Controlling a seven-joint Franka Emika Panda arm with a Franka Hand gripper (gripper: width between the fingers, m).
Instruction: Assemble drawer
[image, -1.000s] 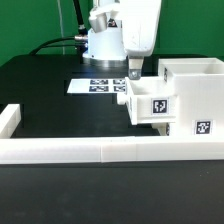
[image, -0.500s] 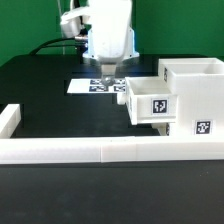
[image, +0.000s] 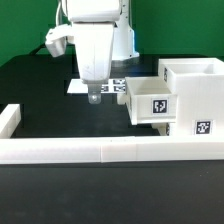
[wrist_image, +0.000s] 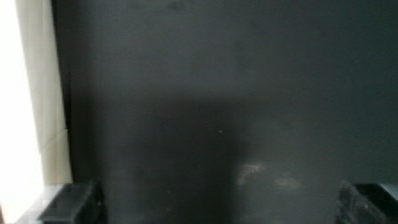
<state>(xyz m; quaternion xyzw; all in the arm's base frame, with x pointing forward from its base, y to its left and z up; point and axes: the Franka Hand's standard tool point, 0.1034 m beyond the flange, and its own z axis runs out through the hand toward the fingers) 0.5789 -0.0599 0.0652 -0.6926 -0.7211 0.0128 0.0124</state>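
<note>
The white drawer housing (image: 192, 92) stands at the exterior view's right, with a tag low on its front. A white tray (image: 150, 104) with a tag sticks out of the housing's left side. I see no second tray on its own. My gripper (image: 95, 97) hangs low over the black table, left of the tray and apart from it. In the wrist view my gripper (wrist_image: 222, 206) is open and empty. Its dark fingertips (wrist_image: 71, 204) stand wide apart over the bare table.
The marker board (image: 118, 88) lies behind the gripper, partly hidden by the arm. A long low white border wall (image: 100, 150) runs along the front and turns up at the exterior view's left end (image: 9, 119). A white strip (wrist_image: 22, 100) edges the wrist view.
My gripper has moved away from the tray toward the exterior view's left and nearer the front. The tray and housing have not moved.
</note>
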